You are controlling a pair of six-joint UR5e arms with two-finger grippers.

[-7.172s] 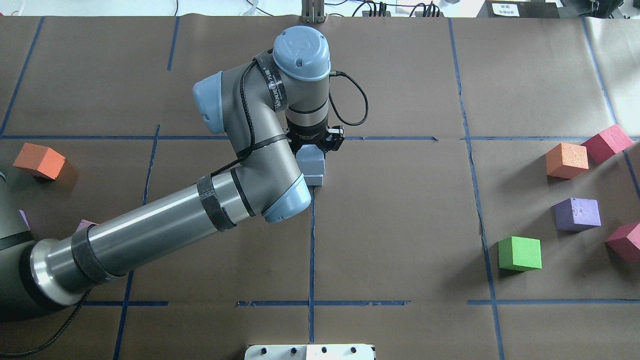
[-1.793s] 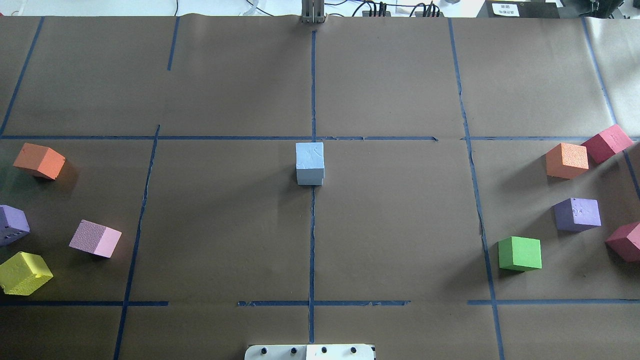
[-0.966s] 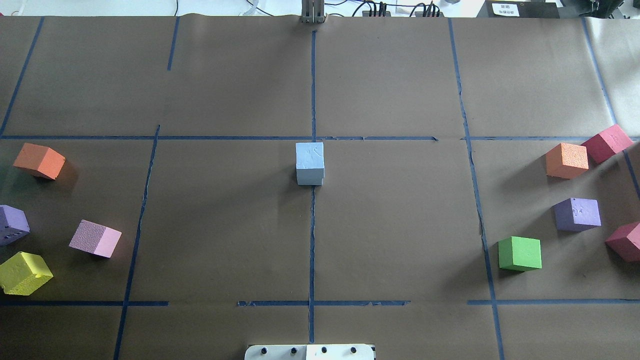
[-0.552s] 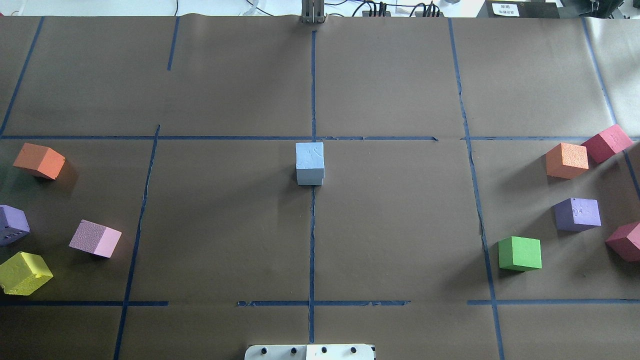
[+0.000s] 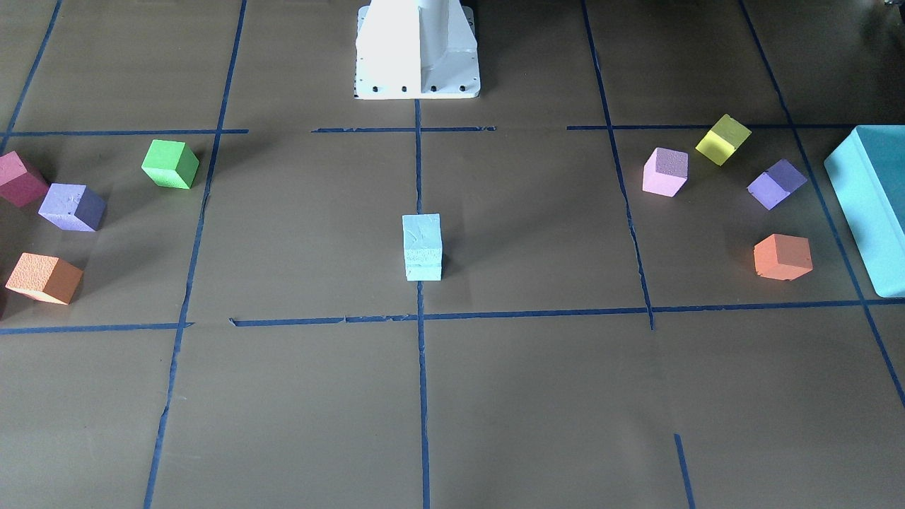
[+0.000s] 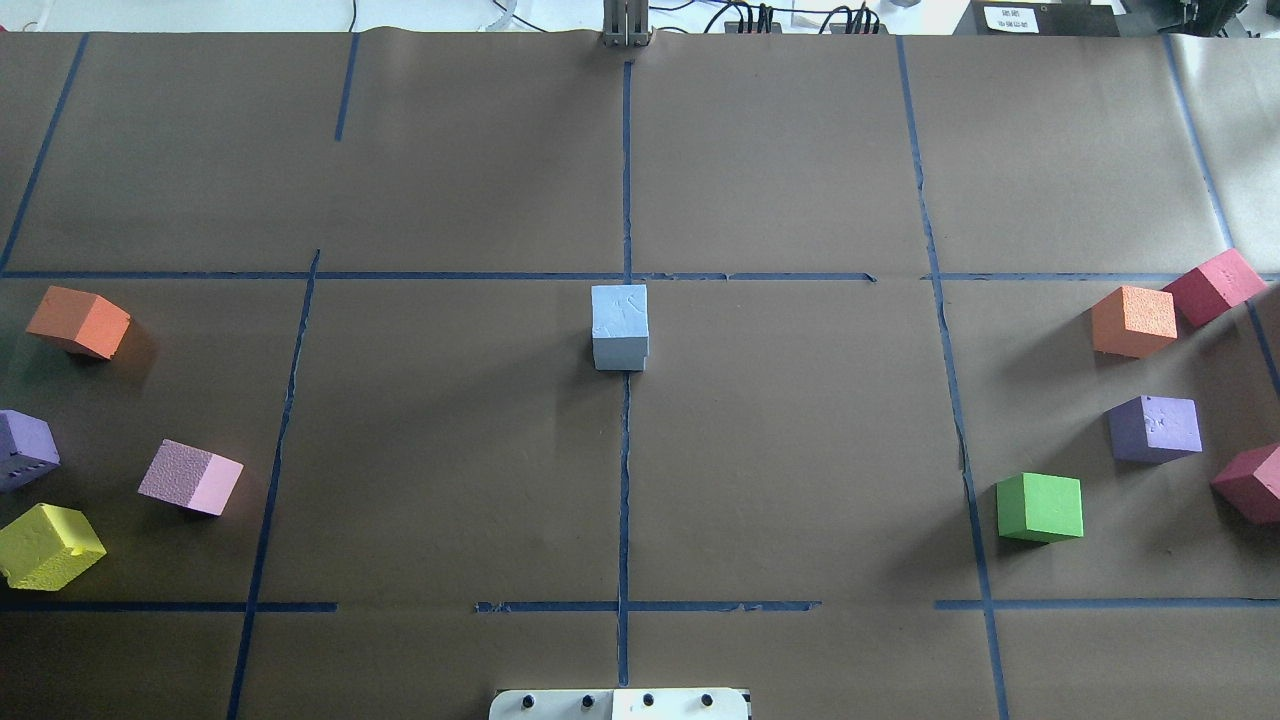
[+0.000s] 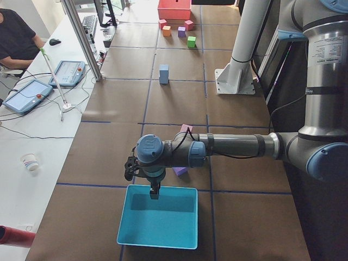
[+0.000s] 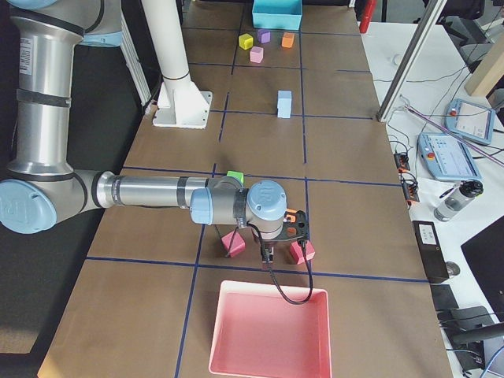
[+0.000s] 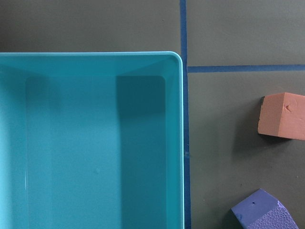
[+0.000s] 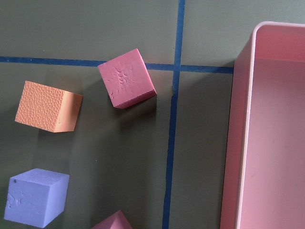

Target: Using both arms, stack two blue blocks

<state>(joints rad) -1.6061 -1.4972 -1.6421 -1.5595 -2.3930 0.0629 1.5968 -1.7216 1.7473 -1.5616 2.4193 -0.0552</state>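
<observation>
On a brown counter [image 6: 800, 450], the left arm [image 7: 234, 145] and right arm [image 8: 150, 191] sat well apart from the two blue blocks [image 5: 422, 247], on opposite sides. The blocks stood stacked upright, about midway between the left tool [image 7: 155, 193] and right tool [image 8: 266, 253]. Whether either tool was spread or pressed together could not be told.
</observation>
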